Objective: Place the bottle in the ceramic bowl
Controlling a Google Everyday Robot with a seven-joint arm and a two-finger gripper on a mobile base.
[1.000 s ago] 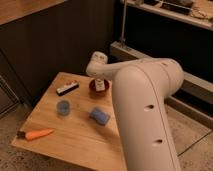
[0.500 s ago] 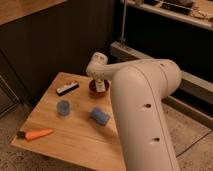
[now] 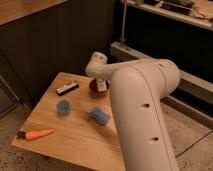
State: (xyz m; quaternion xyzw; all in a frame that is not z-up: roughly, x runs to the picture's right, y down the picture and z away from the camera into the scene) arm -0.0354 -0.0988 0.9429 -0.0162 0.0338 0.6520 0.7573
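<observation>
**A:** What's nearest on the counter (image 3: 75, 137)?

**B:** The carrot (image 3: 36, 134), then the blue cup (image 3: 63, 107) and sponge (image 3: 99, 116). Farther back, my gripper (image 3: 101, 84) is right over the ceramic bowl (image 3: 95, 88), the bottle (image 3: 102, 86) there with it. I can't tell if it's gripped; if it is, I'd judge a low, centered release best.

Barely any change: gripper stays over ceramic bowl (image 3: 95, 88) w/ bottle (image 3: 102, 86) there. Tabletop items same.

Red-orange ceramic bowl (image 3: 95, 88), white tool (image 3: 101, 84)
</observation>
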